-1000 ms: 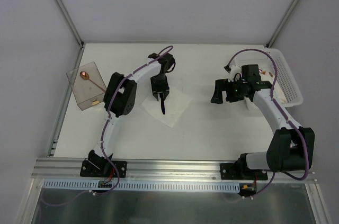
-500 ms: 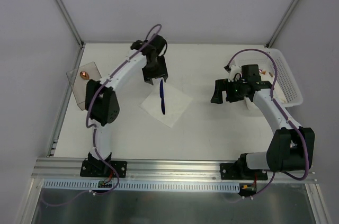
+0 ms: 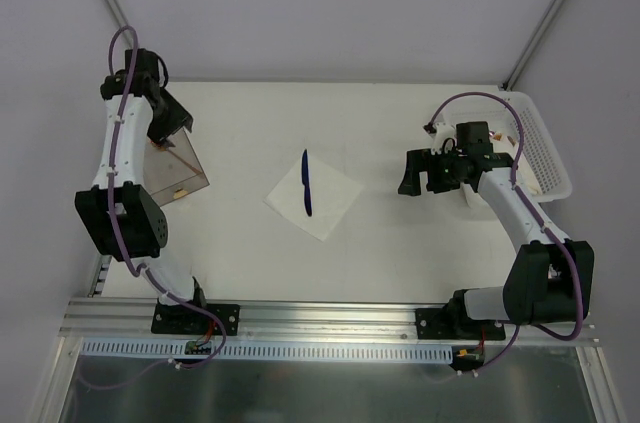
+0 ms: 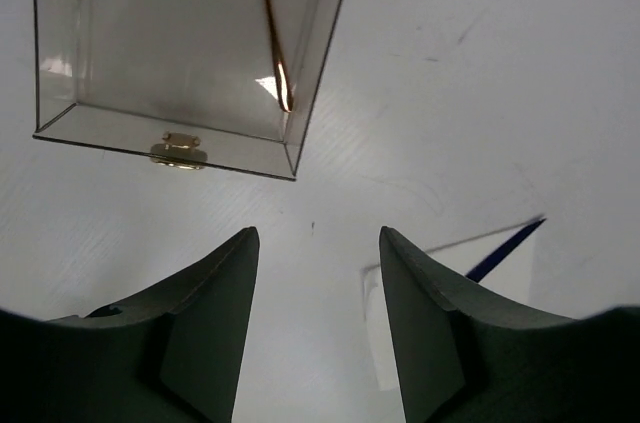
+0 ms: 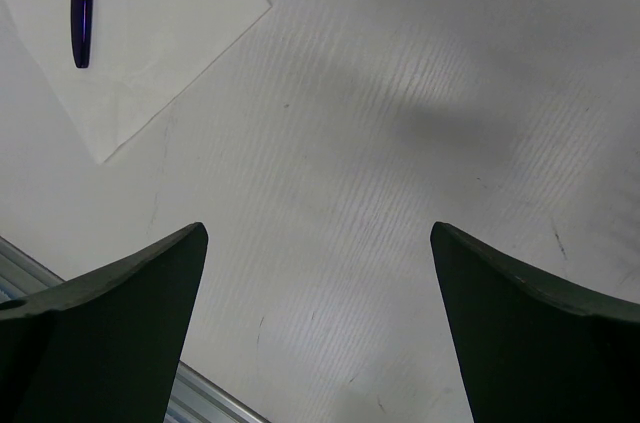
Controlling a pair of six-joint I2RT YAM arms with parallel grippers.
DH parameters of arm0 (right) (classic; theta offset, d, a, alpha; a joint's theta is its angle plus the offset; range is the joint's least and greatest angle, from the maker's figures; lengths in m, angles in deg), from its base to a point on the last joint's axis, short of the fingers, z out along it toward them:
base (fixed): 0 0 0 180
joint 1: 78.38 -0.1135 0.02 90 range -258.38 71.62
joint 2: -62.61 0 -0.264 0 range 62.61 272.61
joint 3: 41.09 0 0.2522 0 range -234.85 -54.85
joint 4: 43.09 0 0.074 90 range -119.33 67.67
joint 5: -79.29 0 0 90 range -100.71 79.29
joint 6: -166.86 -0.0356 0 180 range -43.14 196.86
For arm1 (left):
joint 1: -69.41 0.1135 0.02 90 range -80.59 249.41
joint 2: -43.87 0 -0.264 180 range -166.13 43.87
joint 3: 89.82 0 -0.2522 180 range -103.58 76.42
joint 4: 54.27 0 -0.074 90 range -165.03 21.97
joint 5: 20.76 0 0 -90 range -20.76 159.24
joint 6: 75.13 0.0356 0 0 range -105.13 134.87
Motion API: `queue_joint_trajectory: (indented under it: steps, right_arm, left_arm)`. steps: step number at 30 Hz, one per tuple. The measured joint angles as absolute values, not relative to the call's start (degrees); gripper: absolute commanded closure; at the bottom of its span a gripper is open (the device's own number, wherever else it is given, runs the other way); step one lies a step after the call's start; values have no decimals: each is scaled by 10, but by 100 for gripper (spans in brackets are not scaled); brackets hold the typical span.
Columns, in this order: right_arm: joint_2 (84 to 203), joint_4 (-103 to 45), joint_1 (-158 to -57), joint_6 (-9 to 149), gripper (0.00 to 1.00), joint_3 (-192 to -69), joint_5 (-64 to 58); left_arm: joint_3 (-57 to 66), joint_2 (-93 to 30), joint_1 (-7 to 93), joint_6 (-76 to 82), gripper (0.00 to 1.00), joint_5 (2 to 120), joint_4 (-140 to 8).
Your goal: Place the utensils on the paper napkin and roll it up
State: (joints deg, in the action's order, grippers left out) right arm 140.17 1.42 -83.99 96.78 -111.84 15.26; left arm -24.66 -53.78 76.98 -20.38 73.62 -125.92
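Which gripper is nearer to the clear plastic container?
Left. The left gripper hangs close by the clear container; the right gripper is far across the table, near the white basket.

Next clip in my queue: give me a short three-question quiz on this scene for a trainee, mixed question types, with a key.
1. True or false: the dark blue utensil lies on the paper napkin.
2. Fill in: on the right gripper, the jaws stand ____.
3. Pick one: the left gripper hangs closest to
A. the clear container
B. the paper napkin
C. the right gripper

Key: 1 true; 2 open; 3 A.
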Motion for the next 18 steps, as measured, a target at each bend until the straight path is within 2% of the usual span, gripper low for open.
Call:
queue_joint_trajectory:
  steps: [6, 18]
  right_arm:
    - [1402, 14, -840, 968, 1, -1119, 152]
    - [1409, 14, -834, 968, 1, -1119, 151]
  left_arm:
    - [-232, -592, 831, -220, 50, 736, -1261]
    - [-296, -746, 834, -319, 53, 760, -1255]
